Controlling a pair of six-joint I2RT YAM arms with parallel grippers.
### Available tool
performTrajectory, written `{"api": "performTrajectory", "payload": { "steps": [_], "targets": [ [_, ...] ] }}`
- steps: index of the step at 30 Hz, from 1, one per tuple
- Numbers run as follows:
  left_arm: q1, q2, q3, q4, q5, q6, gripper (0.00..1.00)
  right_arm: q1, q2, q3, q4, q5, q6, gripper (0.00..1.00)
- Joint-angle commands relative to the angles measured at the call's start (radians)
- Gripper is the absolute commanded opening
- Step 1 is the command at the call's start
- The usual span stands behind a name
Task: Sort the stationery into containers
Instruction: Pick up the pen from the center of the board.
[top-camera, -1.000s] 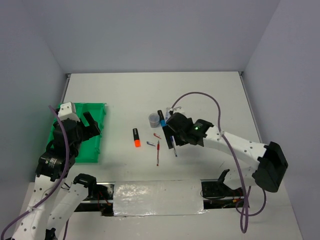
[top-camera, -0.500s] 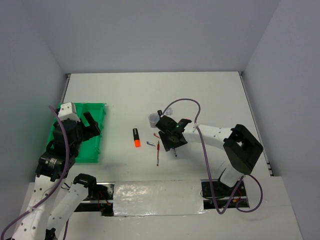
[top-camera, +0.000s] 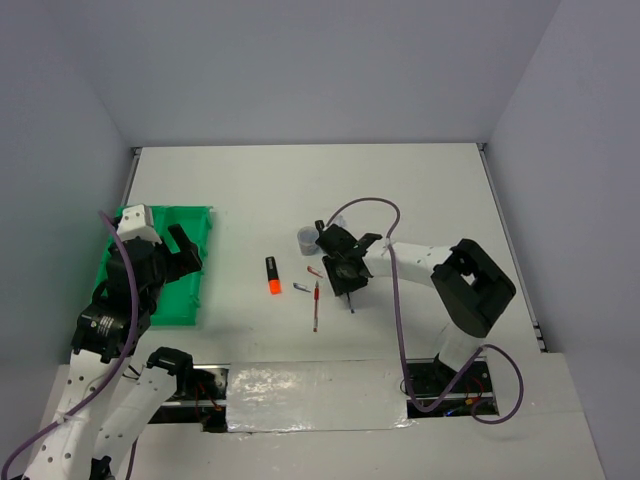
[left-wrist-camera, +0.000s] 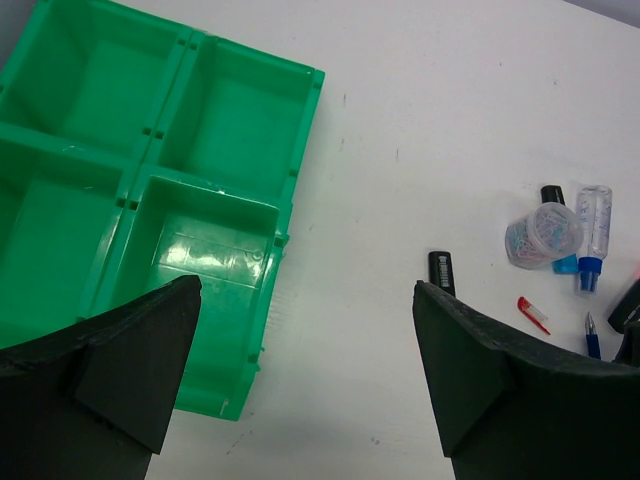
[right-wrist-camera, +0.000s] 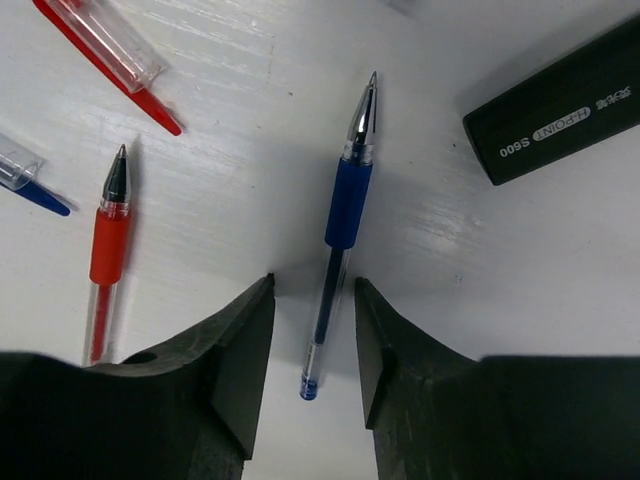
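In the right wrist view a thin blue pen (right-wrist-camera: 340, 220) lies on the white table. My right gripper (right-wrist-camera: 313, 300) straddles its clear rear end, with a small gap on each side and neither finger touching it. A red pen (right-wrist-camera: 105, 250), a red cap (right-wrist-camera: 100, 50) and a blue cap (right-wrist-camera: 25, 180) lie to its left. From above, the right gripper (top-camera: 345, 280) is low at the table's middle, right of the orange-black highlighter (top-camera: 272, 275). My left gripper (left-wrist-camera: 307, 290) hangs wide open and holds nothing beside the green four-compartment tray (left-wrist-camera: 285, 215), whose compartments show nothing inside.
A black marker body (right-wrist-camera: 555, 110) lies just right of the blue pen. A small clear cup (left-wrist-camera: 543, 232) and a blue-tipped clear bottle (left-wrist-camera: 592, 225) stand behind the pens. The left arm covers part of the green tray (top-camera: 197, 225) at the table's left edge.
The right arm has swung in and dropped onto the blue pen. Its jaws have narrowed from wide open to close on either side of the pen. The left arm has not moved.
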Motion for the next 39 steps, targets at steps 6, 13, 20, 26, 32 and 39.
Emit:
{"api": "performTrajectory", "payload": {
  "steps": [6,13,20,26,32,39],
  "targets": [
    [-0.004,-0.006,0.001,0.041,0.011,0.008,0.99,-0.004,0.043,-0.083,0.056,-0.034,0.017,0.00],
    [-0.004,-0.001,0.004,0.041,0.009,0.009,0.99,-0.017,-0.090,-0.177,0.114,-0.069,0.027,0.00],
    [-0.004,-0.003,0.040,0.033,0.023,0.008,0.99,-0.019,-0.466,-0.267,0.131,-0.013,0.061,0.00],
    [-0.079,0.186,0.084,0.040,0.155,-0.289,0.99,-0.019,-0.708,-0.226,-0.051,0.142,0.069,0.00],
    [-0.605,0.483,0.153,-0.010,-0.308,-0.786,0.99,-0.020,-0.894,-0.151,-0.237,0.240,0.089,0.00],
    [-0.665,0.866,0.284,-0.153,-0.270,-1.274,0.99,-0.019,-1.035,-0.146,-0.355,0.244,0.081,0.00]
  ]
}}
